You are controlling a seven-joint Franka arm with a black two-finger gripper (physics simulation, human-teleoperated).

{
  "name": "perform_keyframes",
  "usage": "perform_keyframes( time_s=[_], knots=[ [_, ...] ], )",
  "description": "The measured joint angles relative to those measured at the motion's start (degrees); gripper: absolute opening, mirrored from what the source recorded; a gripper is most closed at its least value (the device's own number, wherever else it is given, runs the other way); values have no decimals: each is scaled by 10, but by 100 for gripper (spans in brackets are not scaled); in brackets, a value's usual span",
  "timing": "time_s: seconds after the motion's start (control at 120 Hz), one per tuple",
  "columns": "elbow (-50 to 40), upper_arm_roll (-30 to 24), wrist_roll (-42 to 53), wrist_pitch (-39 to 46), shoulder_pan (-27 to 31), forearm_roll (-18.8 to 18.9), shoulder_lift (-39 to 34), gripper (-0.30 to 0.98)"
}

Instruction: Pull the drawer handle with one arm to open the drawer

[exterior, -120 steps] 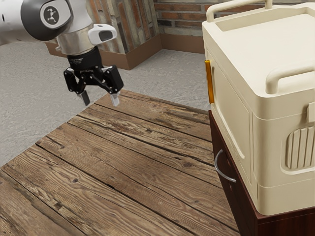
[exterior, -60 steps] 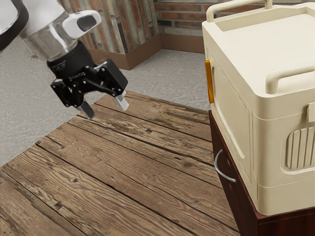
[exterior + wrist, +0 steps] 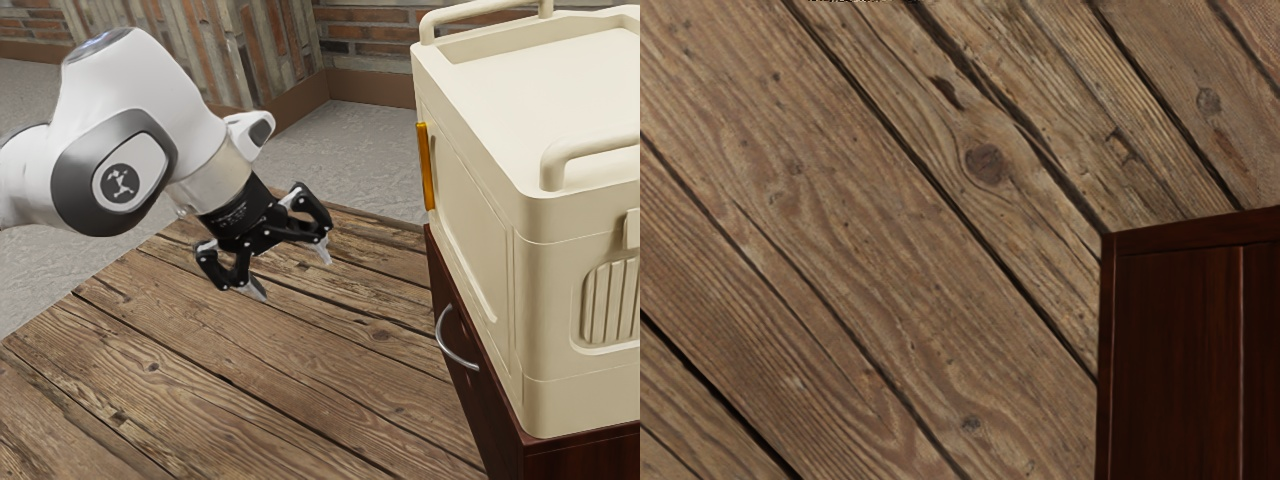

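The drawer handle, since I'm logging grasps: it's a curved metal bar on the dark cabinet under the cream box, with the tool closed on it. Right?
Not quite: the exterior view shows the tool open and well away from the drawer handle, not closed on it. The handle is a curved metal bar on the dark cabinet, under the cream box, as you say.

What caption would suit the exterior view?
Open gripper above the wooden table, apart from the curved handle on the dark cabinet beneath a cream case.
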Motion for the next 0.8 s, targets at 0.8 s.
perform_keyframes(
  time_s=[0.8],
  knots=[
    [-54, -54, -1, 192, -48, -171, 49, 28]
  ],
)
